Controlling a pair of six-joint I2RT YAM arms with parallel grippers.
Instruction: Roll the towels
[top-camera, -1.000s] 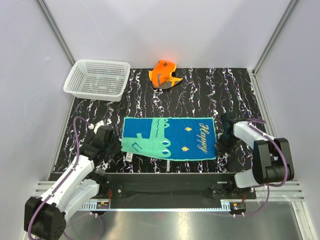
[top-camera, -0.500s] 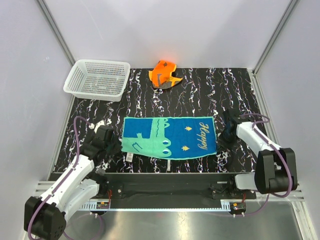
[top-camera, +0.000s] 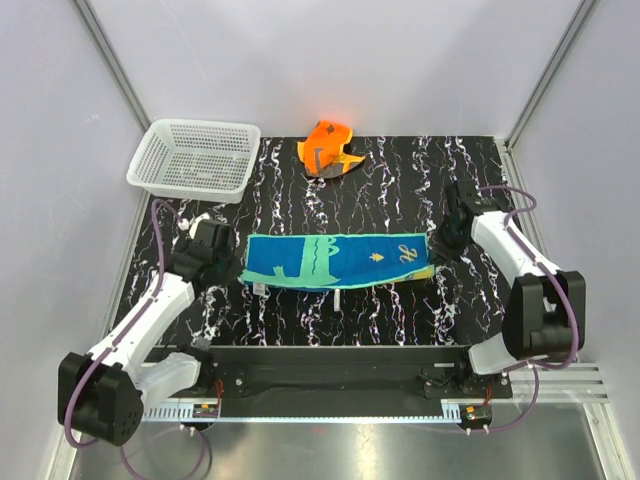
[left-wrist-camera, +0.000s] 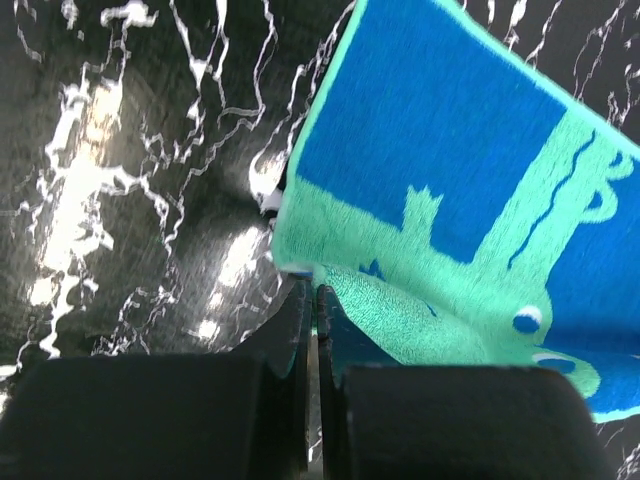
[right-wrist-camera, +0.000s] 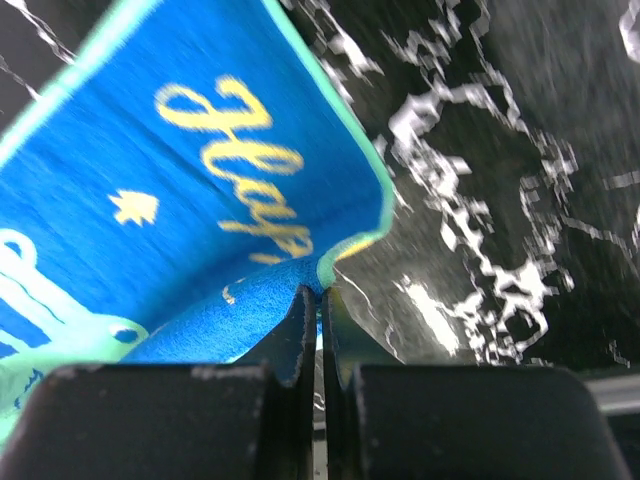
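A towel with its teal-blue side up, showing a green crocodile and yellow lettering (top-camera: 335, 262), lies mid-table. Its near edge is lifted, and a strip of yellow underside shows at the right corner. My left gripper (top-camera: 232, 265) is shut on the towel's near left corner, which the left wrist view shows pinched at the gripper (left-wrist-camera: 312, 292), with the towel (left-wrist-camera: 450, 150) beyond. My right gripper (top-camera: 438, 250) is shut on the near right corner, seen pinched at the gripper (right-wrist-camera: 322, 293) below the towel (right-wrist-camera: 180, 170) in the right wrist view. The orange towel (top-camera: 328, 147) lies crumpled at the back.
A white mesh basket (top-camera: 240, 160) stands at the back left corner. The table is black with white marbling (top-camera: 400, 190), walled on three sides by white panels. A small white tag (top-camera: 258, 288) shows under the towel's left edge.
Both grippers have moved away from the near edge, carrying the towel's near corners up and back. The towel now looks narrower front to back. The orange towel has not moved.
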